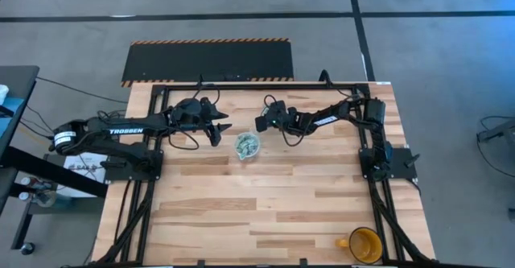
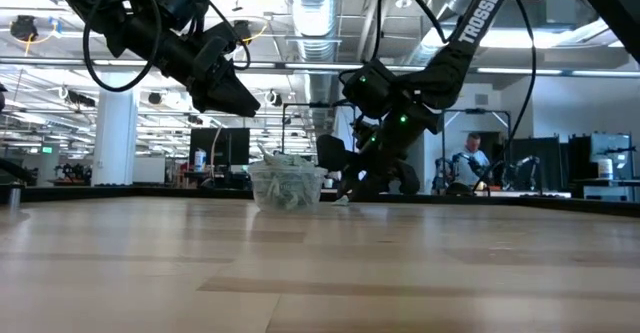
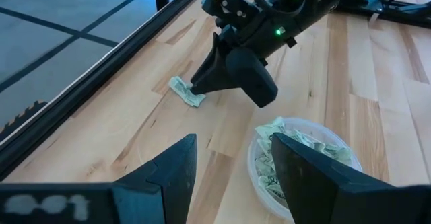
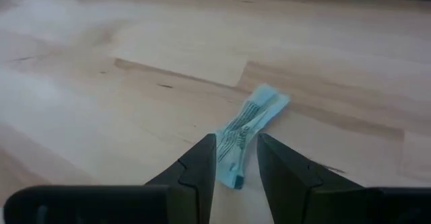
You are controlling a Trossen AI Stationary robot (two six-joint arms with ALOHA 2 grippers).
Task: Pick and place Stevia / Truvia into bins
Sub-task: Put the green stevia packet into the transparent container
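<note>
A small clear cup [image 1: 247,146] stands mid-table, heaped with pale green and white sachets [image 3: 306,143]. One loose sachet [image 4: 250,124] lies flat on the wood just beyond the cup's far side. My right gripper [image 4: 237,150] is down at the table, part open around this sachet. In the left wrist view it shows as a dark wedge with its tips on the sachet [image 3: 182,89]. My left gripper [image 3: 232,163] hangs open above the table just left of the cup [image 2: 287,185] and holds nothing. My right gripper straddles the loose sachet with its two fingers at the sachet's near end [image 4: 232,167]. The fingers [image 4: 202,160] come slanting down from the right and lie along its length. The sachet is creased lengthwise and rests on the table, its far end [image 4: 273,99] sticking out past the fingertips.
A yellow-orange mug [image 1: 364,244] stands near the table's near right corner. Black frame rails run along the table's far edge [image 1: 265,85] and down both sides. Bare wood lies between the cup and the near edge. A person [image 2: 470,163] sits in the room beyond.
</note>
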